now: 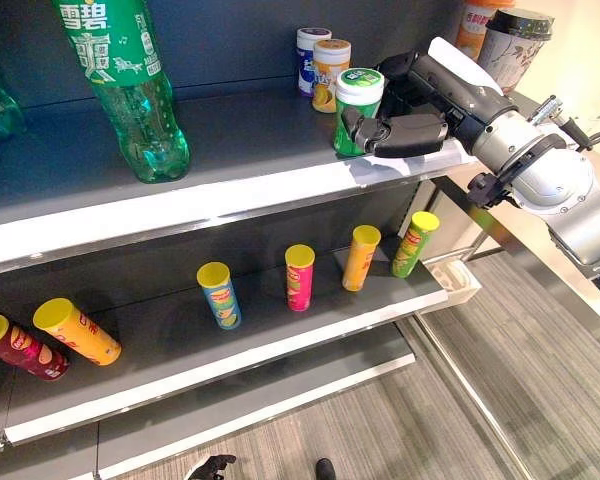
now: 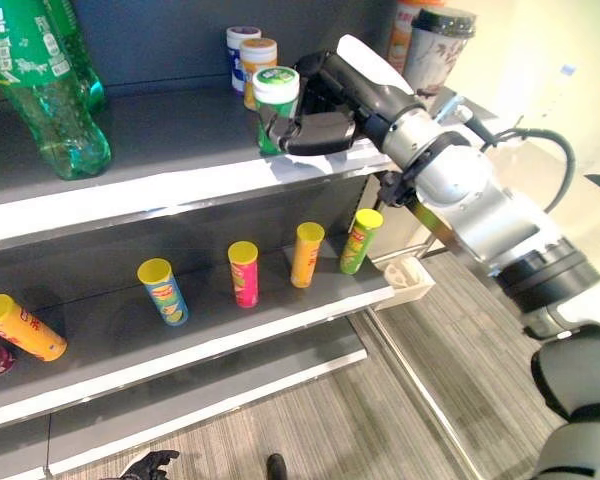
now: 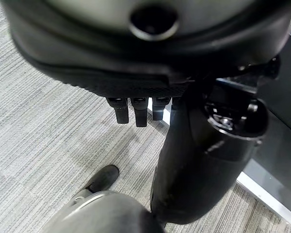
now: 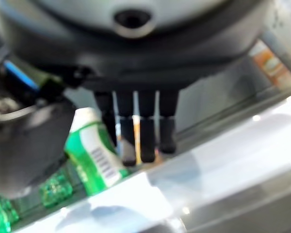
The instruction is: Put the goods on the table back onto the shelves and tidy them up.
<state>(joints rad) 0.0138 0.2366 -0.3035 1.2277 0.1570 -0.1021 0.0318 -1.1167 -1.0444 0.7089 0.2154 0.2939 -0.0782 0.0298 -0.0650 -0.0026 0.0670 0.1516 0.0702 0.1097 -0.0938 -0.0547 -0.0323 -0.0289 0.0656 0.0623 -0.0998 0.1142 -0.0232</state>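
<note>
A green jar with a white lid (image 1: 360, 95) stands upright at the right end of the top shelf (image 1: 230, 195). My right hand (image 1: 405, 132) reaches in from the right. Its thumb lies along the jar's front and its fingers (image 4: 146, 141) stretch straight past the far side, so the jar (image 4: 94, 150) sits in the gap between them. I cannot tell whether the thumb touches it. My left hand (image 1: 212, 466) hangs low over the carpet with its fingers (image 3: 136, 114) straight and nothing in it.
Behind the green jar stand an orange-lidded jar (image 1: 331, 70) and a blue-and-white one (image 1: 308, 55). A big green bottle (image 1: 130, 90) stands at the shelf's left. Several crisp tubes (image 1: 299, 277) stand on the middle shelf, two (image 1: 77, 331) more stand at its left. Cups (image 1: 512, 45) stand far right.
</note>
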